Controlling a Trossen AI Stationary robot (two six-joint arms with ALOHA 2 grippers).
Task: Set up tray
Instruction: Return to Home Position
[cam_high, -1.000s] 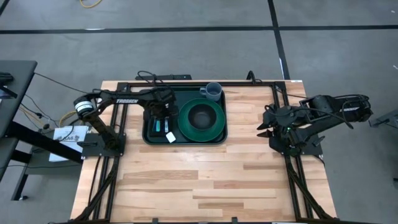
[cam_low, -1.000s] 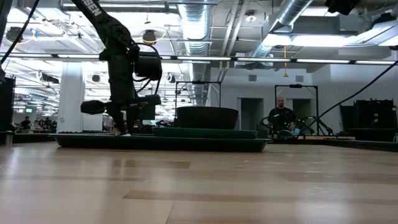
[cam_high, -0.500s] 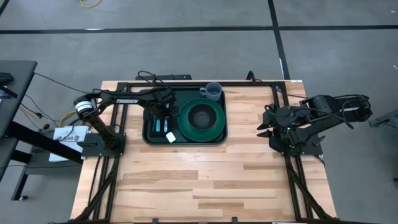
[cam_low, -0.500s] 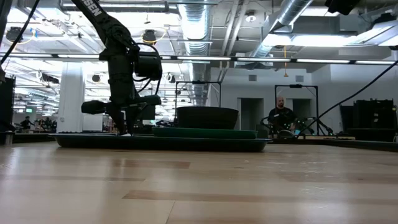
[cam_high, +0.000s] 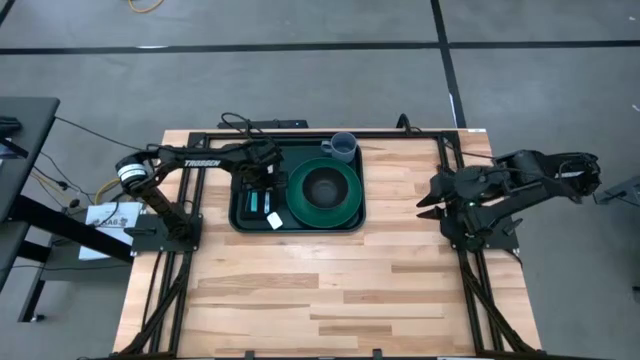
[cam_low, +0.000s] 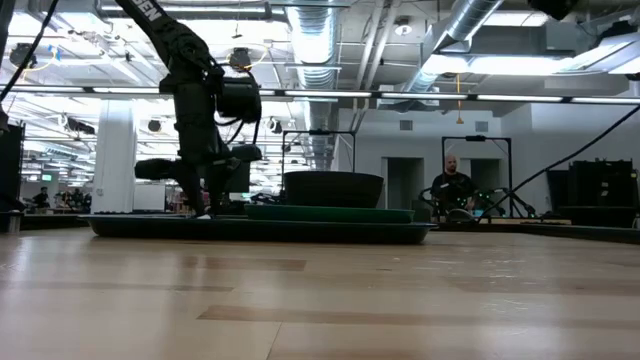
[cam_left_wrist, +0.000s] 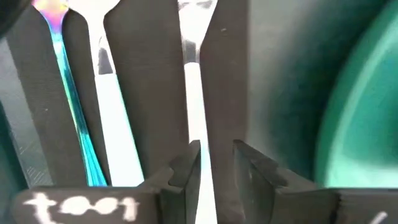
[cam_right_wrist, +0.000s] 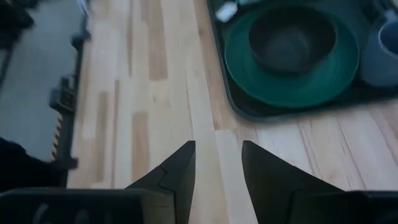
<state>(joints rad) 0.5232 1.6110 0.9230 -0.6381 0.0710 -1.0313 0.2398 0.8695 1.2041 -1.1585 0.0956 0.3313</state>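
The tray (cam_high: 300, 229) is lying on the far half of the counter (cam_high: 330, 290), a little toward the left arm's side. On it a round green plate (cam_high: 347, 205) is sitting with a dark bowl (cam_high: 322, 187) in its middle. A grey mug (cam_high: 343, 147) is standing at the tray's far right corner. Left of the plate, a black napkin (cam_left_wrist: 155, 74) is carrying 3 pieces of cutlery side by side: 1 rainbow-coloured handle (cam_left_wrist: 68, 106) and 2 white handles (cam_left_wrist: 115, 130).

The left gripper (cam_high: 258, 185) is hovering low over the napkin and pointing down. Its jaws are standing narrowly apart. The white handle nearest the plate is showing in the gap, with free space beside it, so they are gripping nothing.

The right gripper (cam_high: 424, 205) is hovering over bare counter, well apart from the tray. Its jaws are open at a moderate width and are holding nothing.
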